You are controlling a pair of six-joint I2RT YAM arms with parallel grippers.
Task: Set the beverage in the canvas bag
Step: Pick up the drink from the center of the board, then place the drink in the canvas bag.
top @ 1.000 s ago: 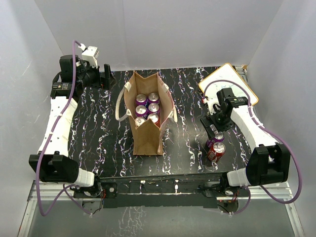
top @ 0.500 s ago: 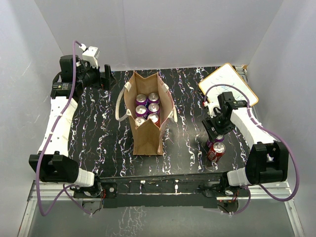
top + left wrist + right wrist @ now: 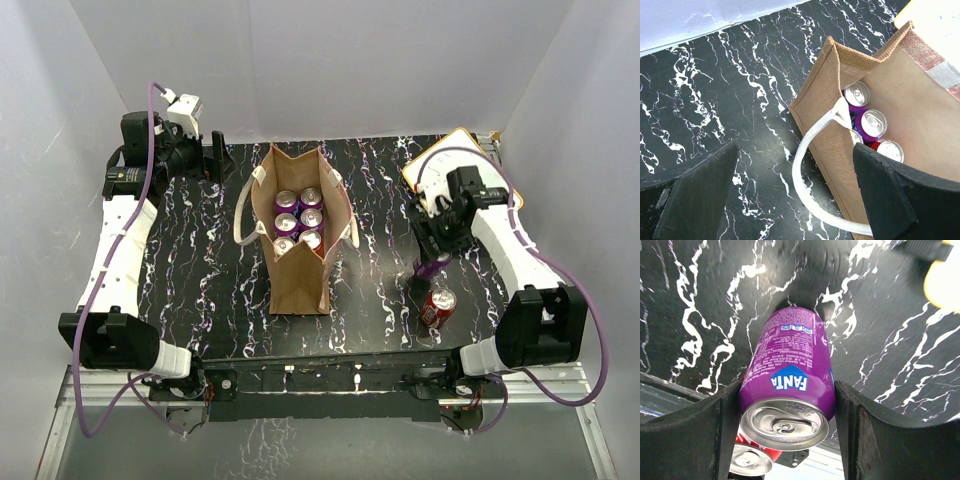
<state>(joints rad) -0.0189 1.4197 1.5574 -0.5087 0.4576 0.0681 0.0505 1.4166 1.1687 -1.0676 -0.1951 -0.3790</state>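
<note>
The brown canvas bag (image 3: 298, 245) stands open mid-table with cream handles and several purple and red cans inside; it also shows in the left wrist view (image 3: 875, 105). My right gripper (image 3: 436, 258) is shut on a purple Fanta can (image 3: 790, 375) and holds it lifted off the table, to the right of the bag. A red can (image 3: 439, 306) stands on the table just below it, also in the right wrist view (image 3: 751, 460). My left gripper (image 3: 212, 157) is open and empty at the back left, beside the bag's left handle (image 3: 812, 170).
A white board with an orange rim (image 3: 462, 165) lies at the back right corner. White walls enclose the black marbled table (image 3: 200, 270). The table's front edge rail (image 3: 320, 365) runs just below the red can.
My right gripper has closed on the purple can and lifted it up and toward the back, leaving the red can standing alone. The left arm has not moved.
</note>
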